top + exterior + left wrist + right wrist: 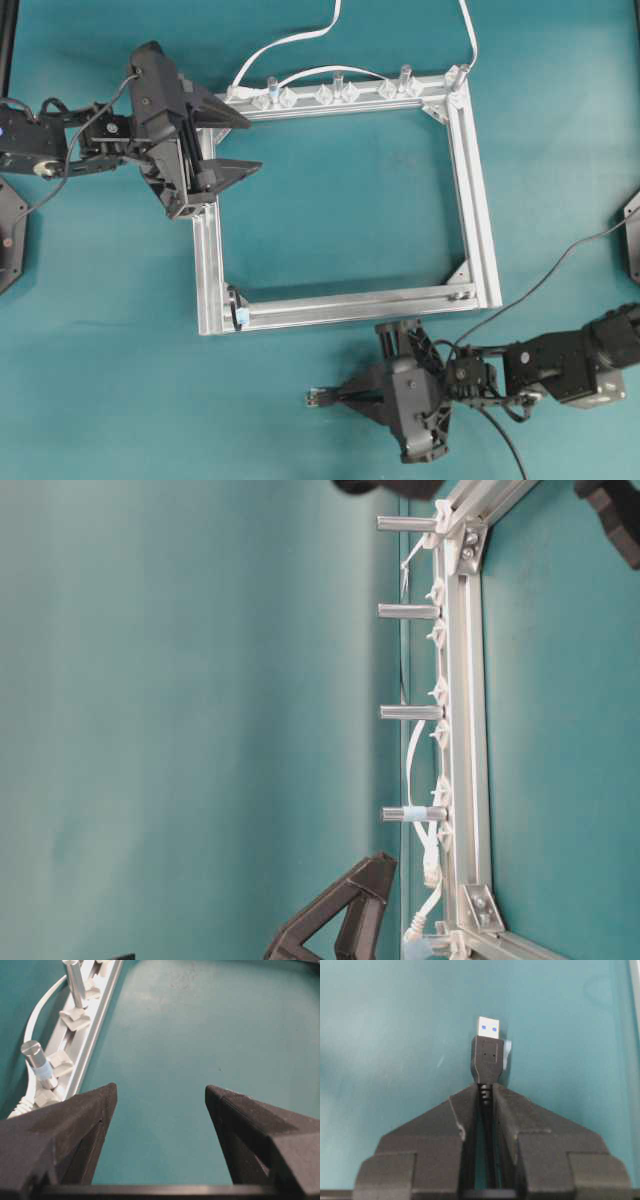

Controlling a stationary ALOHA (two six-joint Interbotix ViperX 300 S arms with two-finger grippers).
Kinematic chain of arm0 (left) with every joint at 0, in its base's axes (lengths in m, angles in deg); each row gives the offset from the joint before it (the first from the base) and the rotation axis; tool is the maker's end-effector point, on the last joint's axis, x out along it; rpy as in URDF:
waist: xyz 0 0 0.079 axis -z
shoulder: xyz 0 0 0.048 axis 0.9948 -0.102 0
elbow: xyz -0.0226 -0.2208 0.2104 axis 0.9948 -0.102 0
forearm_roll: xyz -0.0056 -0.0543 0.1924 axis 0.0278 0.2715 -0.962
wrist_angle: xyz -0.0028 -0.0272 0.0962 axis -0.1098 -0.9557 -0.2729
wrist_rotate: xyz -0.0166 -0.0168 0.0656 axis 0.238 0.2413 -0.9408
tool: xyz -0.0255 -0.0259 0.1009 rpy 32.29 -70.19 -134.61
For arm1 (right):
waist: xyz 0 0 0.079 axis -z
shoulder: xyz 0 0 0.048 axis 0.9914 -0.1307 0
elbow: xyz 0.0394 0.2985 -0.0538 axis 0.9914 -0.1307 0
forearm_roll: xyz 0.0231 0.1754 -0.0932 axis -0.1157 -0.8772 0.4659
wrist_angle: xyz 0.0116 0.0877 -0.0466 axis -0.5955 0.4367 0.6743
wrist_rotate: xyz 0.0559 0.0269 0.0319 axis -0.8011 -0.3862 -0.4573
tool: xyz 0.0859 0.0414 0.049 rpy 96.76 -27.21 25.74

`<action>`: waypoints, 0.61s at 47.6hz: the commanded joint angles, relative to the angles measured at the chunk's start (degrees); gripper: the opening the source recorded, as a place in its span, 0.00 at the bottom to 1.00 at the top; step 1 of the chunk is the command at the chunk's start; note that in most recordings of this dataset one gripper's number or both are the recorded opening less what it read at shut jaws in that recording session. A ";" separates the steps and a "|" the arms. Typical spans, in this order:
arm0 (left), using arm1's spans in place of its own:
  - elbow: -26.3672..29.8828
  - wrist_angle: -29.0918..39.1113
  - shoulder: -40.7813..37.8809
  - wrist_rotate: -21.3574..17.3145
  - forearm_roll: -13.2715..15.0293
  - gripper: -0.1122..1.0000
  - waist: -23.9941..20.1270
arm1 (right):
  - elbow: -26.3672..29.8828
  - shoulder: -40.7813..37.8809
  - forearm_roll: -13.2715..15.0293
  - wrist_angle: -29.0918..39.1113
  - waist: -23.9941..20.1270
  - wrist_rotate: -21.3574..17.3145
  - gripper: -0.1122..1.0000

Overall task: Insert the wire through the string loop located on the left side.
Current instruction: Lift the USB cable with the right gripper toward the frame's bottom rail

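Open mat in front of the frame; posts and clips crowd the far rail

The teal mat (120,380) between the right gripper (345,397) and the near rail of the aluminium frame (208,262) is unobstructed, and the space enclosed by the frame is bare. The far rail is lined with upright metal posts (338,80) and clear clips (285,97), with white cables (290,42) trailing behind. The frame's upper-left corner is overhung by the wide-spread left gripper (238,142).
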 commanded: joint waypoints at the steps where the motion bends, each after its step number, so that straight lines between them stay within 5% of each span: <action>1: 1.14 -0.18 1.14 0.00 -0.09 0.82 0.44 | 0.26 2.99 0.00 0.09 0.26 0.09 0.20; 29: 0.88 0.18 2.37 0.00 -0.09 0.82 2.29 | -0.88 9.67 0.18 0.09 4.75 6.59 0.20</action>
